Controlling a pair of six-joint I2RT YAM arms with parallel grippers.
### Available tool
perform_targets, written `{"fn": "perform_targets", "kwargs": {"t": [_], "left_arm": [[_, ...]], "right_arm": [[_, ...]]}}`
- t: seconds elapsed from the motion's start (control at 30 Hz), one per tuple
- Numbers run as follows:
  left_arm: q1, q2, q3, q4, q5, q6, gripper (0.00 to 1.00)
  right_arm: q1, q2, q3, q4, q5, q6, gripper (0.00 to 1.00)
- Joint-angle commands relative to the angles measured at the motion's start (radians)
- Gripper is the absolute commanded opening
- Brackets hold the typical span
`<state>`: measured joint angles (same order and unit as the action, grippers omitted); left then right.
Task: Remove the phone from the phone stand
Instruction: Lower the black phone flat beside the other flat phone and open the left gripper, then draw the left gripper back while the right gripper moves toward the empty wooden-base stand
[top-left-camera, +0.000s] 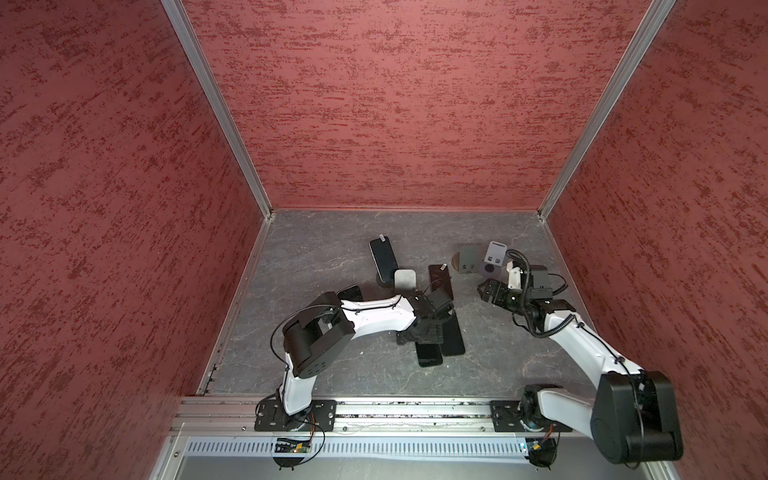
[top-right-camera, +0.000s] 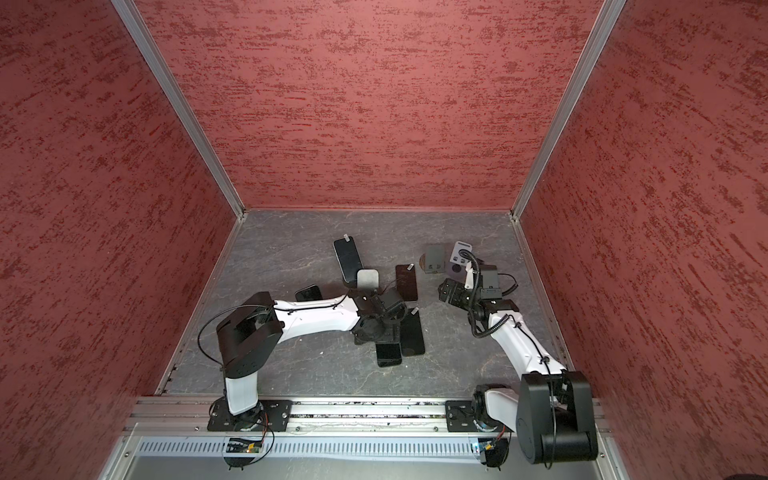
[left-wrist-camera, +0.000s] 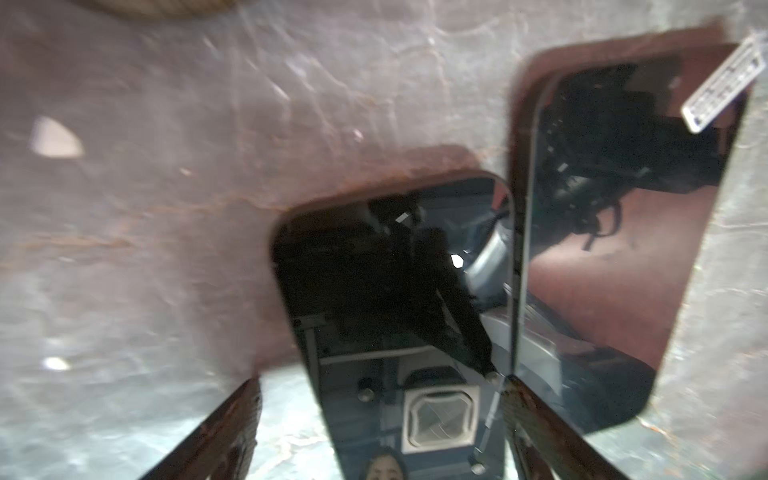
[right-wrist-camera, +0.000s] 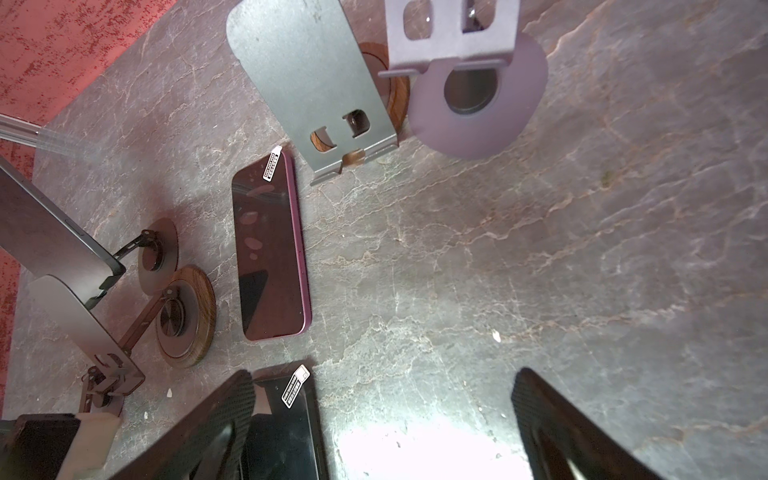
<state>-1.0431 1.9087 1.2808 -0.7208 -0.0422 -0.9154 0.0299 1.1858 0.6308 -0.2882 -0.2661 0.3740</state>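
In the left wrist view my left gripper (left-wrist-camera: 382, 382) is open, its jaws either side of a black phone (left-wrist-camera: 395, 311) that lies flat on the table. A second black phone (left-wrist-camera: 602, 249) with a white sticker lies beside it. Both top views show this gripper (top-left-camera: 419, 332) low over the two phones at mid-table. At the back, another black phone (top-left-camera: 383, 257) leans on a phone stand (right-wrist-camera: 158, 253). My right gripper (right-wrist-camera: 382, 399) is open above bare table, holding nothing; in a top view it (top-left-camera: 484, 291) hovers at the right.
A purple phone (top-left-camera: 440, 279) lies flat in the middle. An empty stand plate (top-left-camera: 405, 279) on a wooden base (right-wrist-camera: 185, 316) stands beside the loaded stand. A grey stand (top-left-camera: 468, 257) and a purple stand (top-left-camera: 494, 259) sit back right. One more phone (top-left-camera: 351, 293) lies behind my left arm.
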Motion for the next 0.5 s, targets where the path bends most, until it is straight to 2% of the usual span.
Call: {"fn": "perform_targets", "kwargs": {"t": [0.0, 0.2, 0.33, 0.47], "left_arm": [[-0.034, -0.067, -0.004, -0.007, -0.110, 0.064, 0.91], [-0.092, -0.198, -0.058, 0.094, -0.203, 0.144, 0.95], [-0.101, -0.297, -0.109, 0.152, -0.237, 0.195, 1.00], [-0.103, -0.395, -0.165, 0.178, -0.294, 0.213, 1.00]], "right_arm": [[0.003, -0.005, -0.008, 0.022, -0.007, -0.003, 0.99], [0.004, 0.003, -0.006, 0.011, 0.010, 0.000, 0.99], [0.004, 0.017, 0.015, -0.015, 0.017, 0.006, 0.99], [0.015, -0.013, 0.028, -0.051, 0.055, 0.014, 0.99]]}}
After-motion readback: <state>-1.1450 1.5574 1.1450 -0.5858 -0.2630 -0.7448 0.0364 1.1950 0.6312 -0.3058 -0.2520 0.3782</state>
